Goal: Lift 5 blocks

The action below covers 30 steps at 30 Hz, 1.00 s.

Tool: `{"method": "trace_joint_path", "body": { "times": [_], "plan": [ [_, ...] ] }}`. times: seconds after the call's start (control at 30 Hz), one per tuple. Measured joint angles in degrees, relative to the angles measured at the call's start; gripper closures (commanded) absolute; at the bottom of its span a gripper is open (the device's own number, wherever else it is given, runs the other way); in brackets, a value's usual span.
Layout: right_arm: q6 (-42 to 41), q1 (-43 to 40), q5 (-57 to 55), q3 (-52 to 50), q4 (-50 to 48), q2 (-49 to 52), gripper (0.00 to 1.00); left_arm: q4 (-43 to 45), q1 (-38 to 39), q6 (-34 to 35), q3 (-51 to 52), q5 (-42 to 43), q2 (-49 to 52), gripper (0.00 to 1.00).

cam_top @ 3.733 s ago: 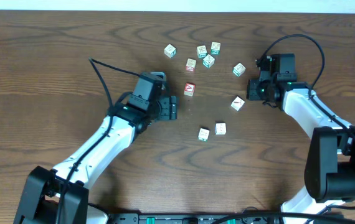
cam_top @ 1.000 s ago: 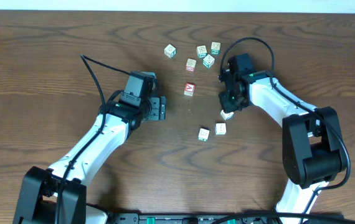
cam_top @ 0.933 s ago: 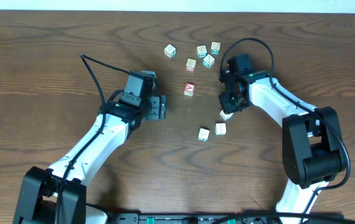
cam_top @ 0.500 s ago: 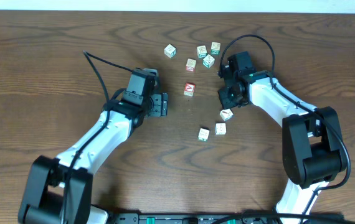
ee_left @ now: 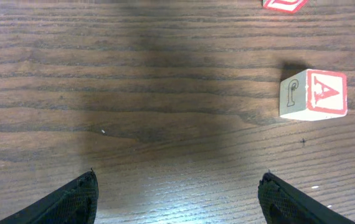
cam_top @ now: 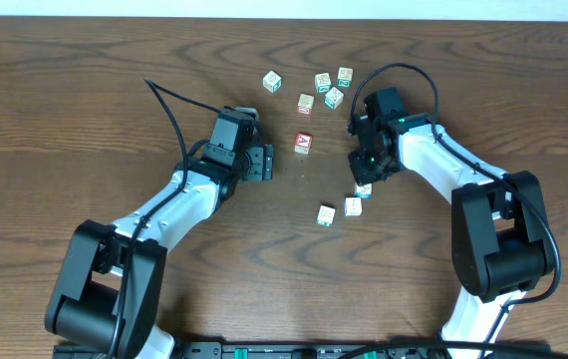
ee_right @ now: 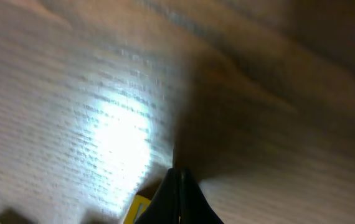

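- On the brown wooden table (cam_top: 85,80), the left arm reaches in from the bottom edge with its elbow bent. The left gripper (cam_top: 261,164) sits low, near the A block (cam_top: 304,144) and to its left.
- Its fingers (ee_left: 71,199) are spread wide apart, with only bare table between them.
- The right arm curls in from the right side. The right gripper (cam_top: 365,173) points down at the table, its tip just beside one of the blocks (cam_top: 363,189).
- Its two fingers are pinched tight together and hold nothing. The right wrist view is blurry.
- Five more blocks sit in a loose bunch near the far edge, and two lie side by side in the middle.
- The A block has a red letter "A" inside a red frame. The dark mark on its side may be a "P".
- The blocks are small wooden cubes with cream sides and coloured prints.
- The table has wavy dark grain and a soft shine.
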<state>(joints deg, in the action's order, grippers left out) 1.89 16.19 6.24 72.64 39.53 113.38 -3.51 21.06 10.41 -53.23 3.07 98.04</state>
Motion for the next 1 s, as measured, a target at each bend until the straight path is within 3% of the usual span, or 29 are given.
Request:
{"method": "trace_joint_path", "body": {
  "times": [0.4, 1.0],
  "plan": [
    [-0.6, 0.0, 0.0, 0.0, 4.0, 0.0, 0.99, 2.5, 0.0, 0.0, 0.0, 0.7, 0.0, 0.17],
    [-10.8, 0.0, 0.0, 0.1, 12.3, 0.0, 0.99, 2.5, 0.0, 0.0, 0.0, 1.1, 0.0, 0.18]
  ]
}}
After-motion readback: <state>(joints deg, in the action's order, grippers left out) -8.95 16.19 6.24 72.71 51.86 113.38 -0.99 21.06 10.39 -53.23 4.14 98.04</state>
